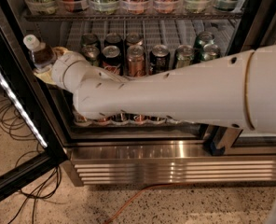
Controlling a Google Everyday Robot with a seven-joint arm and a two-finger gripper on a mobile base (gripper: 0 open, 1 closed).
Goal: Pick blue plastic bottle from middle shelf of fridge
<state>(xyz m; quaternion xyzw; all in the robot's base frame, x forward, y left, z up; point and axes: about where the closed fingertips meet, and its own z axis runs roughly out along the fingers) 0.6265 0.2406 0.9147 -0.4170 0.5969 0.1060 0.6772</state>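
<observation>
Blue plastic bottle (pixel 37 55) upright, far left of middle shelf (pixel 152 31). My jaws closed on it. Expect thin, slippery wall, liquid weight: grip mid-body, moderate squeeze.

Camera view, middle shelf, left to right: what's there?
Blue plastic bottle with the gripper at it → arm's wrist → dark can → copper can → black can → grey can → green can.

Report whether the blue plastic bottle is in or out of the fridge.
In: the blue plastic bottle stands at the left end of the middle shelf, the gripper closed on it.
</observation>
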